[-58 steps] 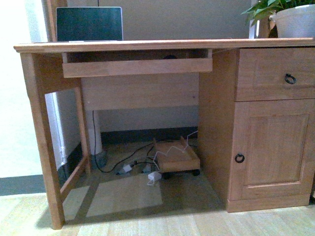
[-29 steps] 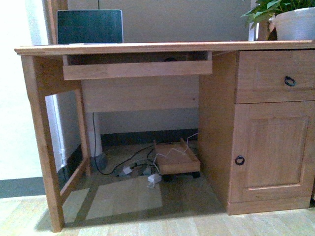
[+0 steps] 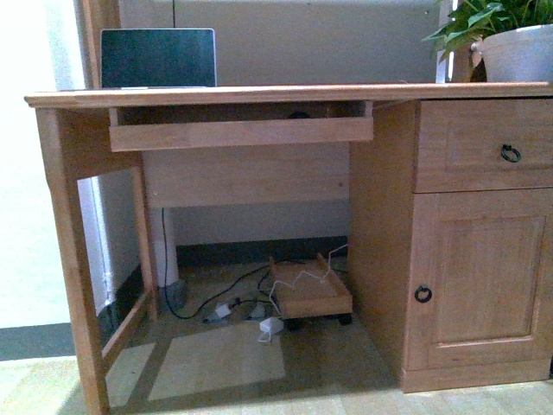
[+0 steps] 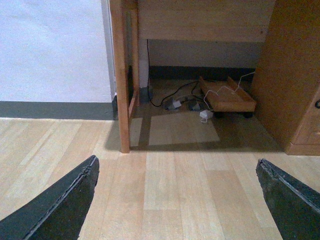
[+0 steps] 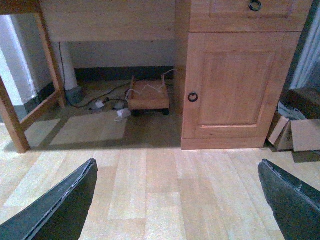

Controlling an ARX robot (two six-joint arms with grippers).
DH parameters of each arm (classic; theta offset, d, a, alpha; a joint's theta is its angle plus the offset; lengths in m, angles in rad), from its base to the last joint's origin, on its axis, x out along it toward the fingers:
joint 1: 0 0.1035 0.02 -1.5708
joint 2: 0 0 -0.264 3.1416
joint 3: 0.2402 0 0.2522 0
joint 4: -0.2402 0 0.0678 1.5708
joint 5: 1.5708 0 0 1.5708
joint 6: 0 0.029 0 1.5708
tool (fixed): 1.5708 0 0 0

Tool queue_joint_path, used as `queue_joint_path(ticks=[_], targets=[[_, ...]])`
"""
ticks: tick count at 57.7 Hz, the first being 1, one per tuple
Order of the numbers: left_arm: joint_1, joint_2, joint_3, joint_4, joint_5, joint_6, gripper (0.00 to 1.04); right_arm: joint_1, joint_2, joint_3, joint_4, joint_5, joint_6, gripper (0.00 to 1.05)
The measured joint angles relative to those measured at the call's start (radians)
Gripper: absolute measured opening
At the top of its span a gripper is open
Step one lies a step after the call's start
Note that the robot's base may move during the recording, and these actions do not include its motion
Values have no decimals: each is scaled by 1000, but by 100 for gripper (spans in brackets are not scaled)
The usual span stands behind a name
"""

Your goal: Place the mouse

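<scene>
A small dark rounded shape, the mouse [image 3: 299, 113], peeks over the front board of the pull-out keyboard tray [image 3: 240, 132] under the desktop; most of it is hidden. Neither arm shows in the front view. My left gripper [image 4: 177, 200] is open and empty above the wooden floor in front of the desk's left leg [image 4: 120, 80]; its dark fingers [image 4: 65, 205] stand wide apart. My right gripper [image 5: 177, 200] is open and empty above the floor in front of the cabinet door [image 5: 235, 82]. Both grippers are far from the mouse.
A laptop [image 3: 157, 58] stands open at the desktop's left, a potted plant [image 3: 517, 52] at its right. Under the desk [image 3: 285, 93] are a low wheeled wooden stand [image 3: 309, 294] and cables. Cardboard boxes [image 5: 295, 132] lie right of the cabinet.
In the front view the whole desk has slid a little lower in the picture, so the camera has risen slightly. Nothing on the desk has moved.
</scene>
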Motion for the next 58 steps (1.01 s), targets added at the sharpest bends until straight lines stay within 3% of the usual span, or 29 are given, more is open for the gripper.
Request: queue_joint_path(ticks=[58], targets=[[0, 0, 0, 0, 0, 0, 97, 0, 0, 0, 0, 0, 0, 97]])
